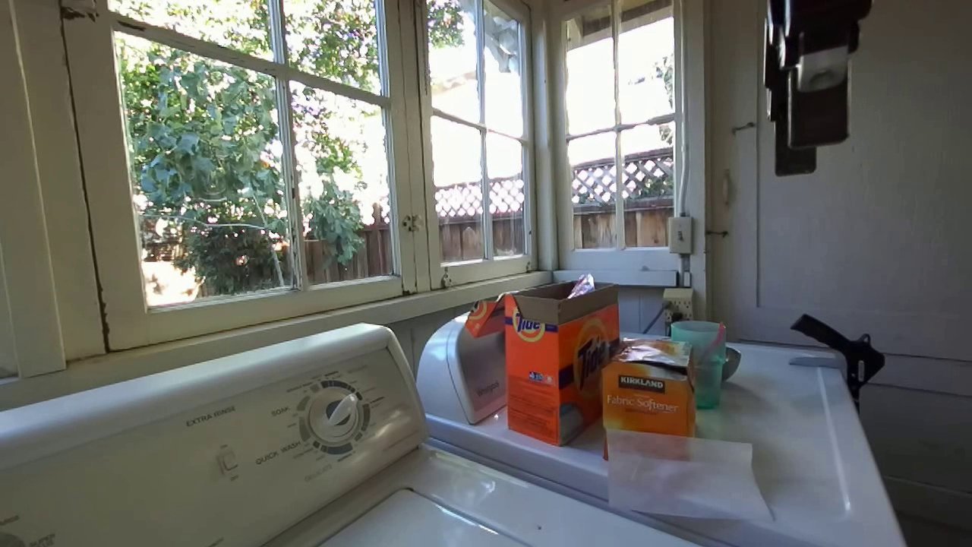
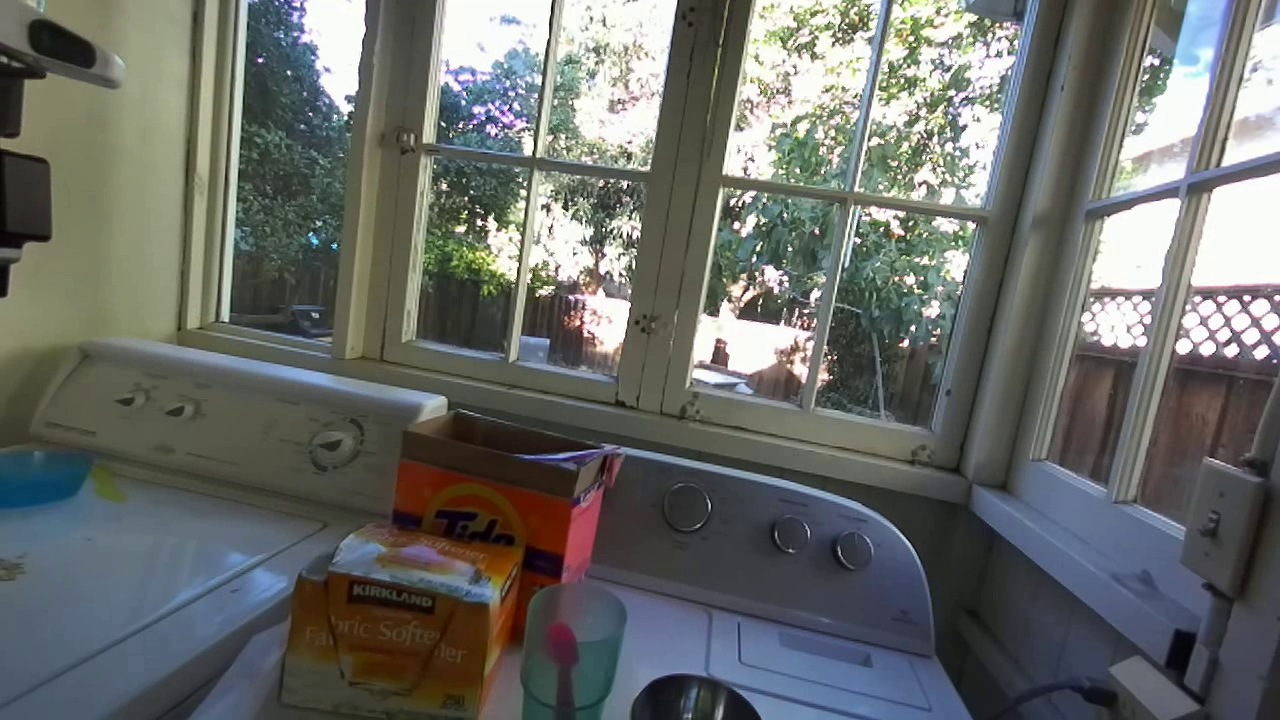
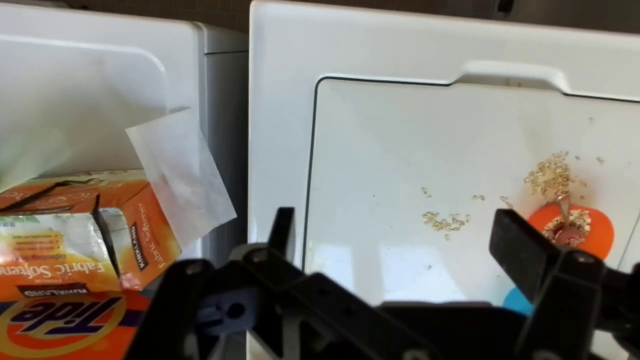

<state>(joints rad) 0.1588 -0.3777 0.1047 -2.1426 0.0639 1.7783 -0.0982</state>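
My claw [image 3: 397,230] hangs released above the washer, its two black, square-edged fingers parted wide over bare lid [image 3: 380,150]. Just beyond the finger on the right of my wrist view, the orange bowl [image 3: 605,232] sits on that smooth, glossy white metal: one rounded, soft-cornered vessel with pale, flat, dry-looking flakes [image 3: 581,221] inside. One shiny spoon [image 3: 564,203] leans in it, its narrow handle crossing the rim. I count two clusters of the same flakes on the lid, a thick heap touching or nearly touching the bowl and a thinner scatter nearer the middle, with strays around both. One blue bowl [image 2: 40,478], curved and sleek, shows on the washer in an exterior view. On the dryer [image 1: 790,410] alongside, I see one tall open cardboard Tide box [image 1: 535,391]; one softener carton [image 1: 647,391], creased and slit; one thin, translucent white sheet [image 1: 683,475] reaching past the dryer's edge; one see-through green cup [image 2: 602,650] with one pink utensil [image 2: 563,648]; and, just beside it, one round steel bowl [image 2: 695,702]. Three round knobs [image 2: 688,507] line the dryer's panel.
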